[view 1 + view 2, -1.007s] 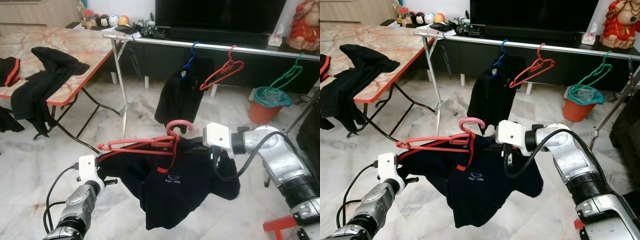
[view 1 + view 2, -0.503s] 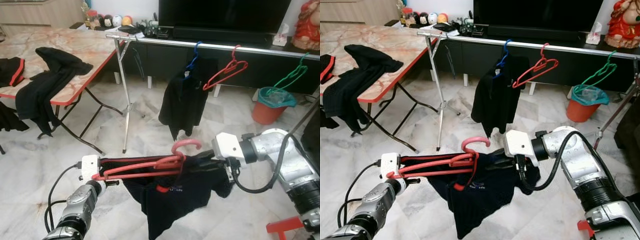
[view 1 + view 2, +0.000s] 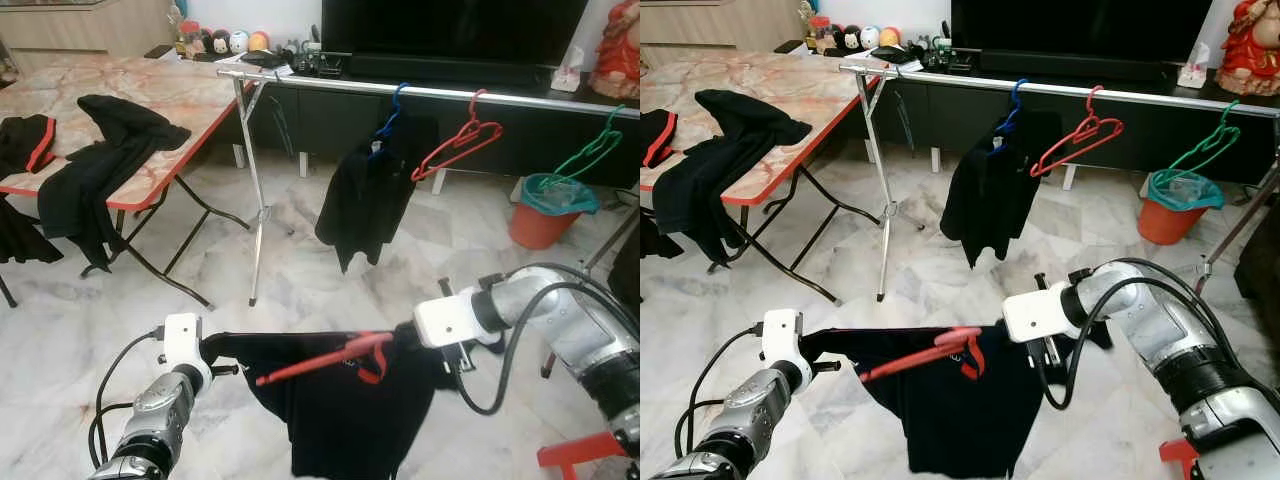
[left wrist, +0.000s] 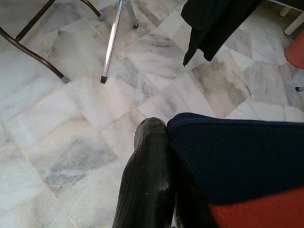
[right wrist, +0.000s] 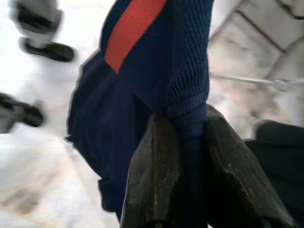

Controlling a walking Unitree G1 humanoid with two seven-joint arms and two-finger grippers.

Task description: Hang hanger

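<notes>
The right gripper (image 5: 190, 142) and left gripper (image 4: 164, 156) each pinch, fingers closed, the ribbed collar of a soft, limp dark shirt (image 3: 340, 420) sagging between them, its light, stiff red hanger (image 3: 325, 362) slanting at 6 o'clock below the rail (image 3: 420, 90), likely best held by its rigid hook.

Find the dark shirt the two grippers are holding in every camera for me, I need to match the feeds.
Left eye view: dark shirt low centre, stretched between both grippers.
Right eye view: low centre, a bit further left.
Left wrist view: lower right, beside the black finger.
Right wrist view: centre, pinched between the fingers.
Shared landmark: the shirt's red collar trim, also seen at both wrists.
</notes>
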